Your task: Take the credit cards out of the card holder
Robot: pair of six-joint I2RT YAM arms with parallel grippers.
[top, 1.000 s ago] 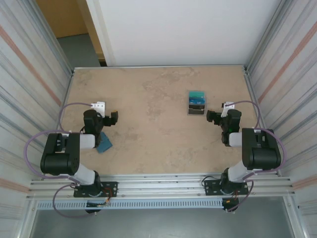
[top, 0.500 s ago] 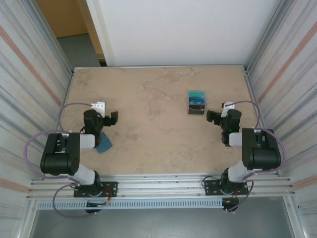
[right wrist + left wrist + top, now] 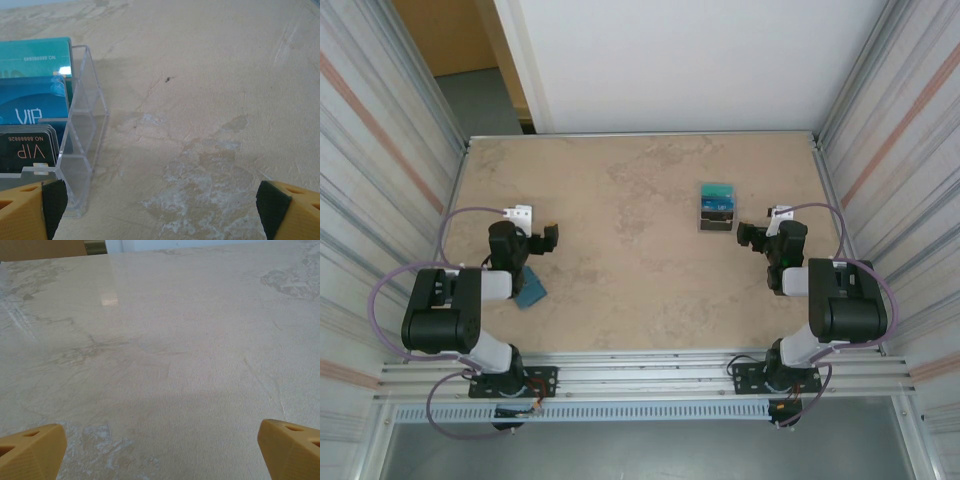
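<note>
The card holder (image 3: pixel 717 212) is a small clear stepped plastic stand right of the table's middle; its side wall (image 3: pixel 82 140) is at the left of the right wrist view. Credit cards stand upright in it: a teal one (image 3: pixel 37 55) at the back, a blue VIP one (image 3: pixel 30 102), and several dark VIP ones (image 3: pixel 25 147) in front. My right gripper (image 3: pixel 750 235) (image 3: pixel 165 210) stands open just right of the holder, with nothing between its fingers. My left gripper (image 3: pixel 546 239) (image 3: pixel 168 450) is open over bare table at the left.
A flat teal-blue piece (image 3: pixel 531 291) lies on the table (image 3: pixel 640 290) beside the left arm's elbow, partly covered by it. Ribbed metal walls (image 3: pixel 380 200) enclose both sides, and a white panel (image 3: pixel 700 60) stands behind the table.
</note>
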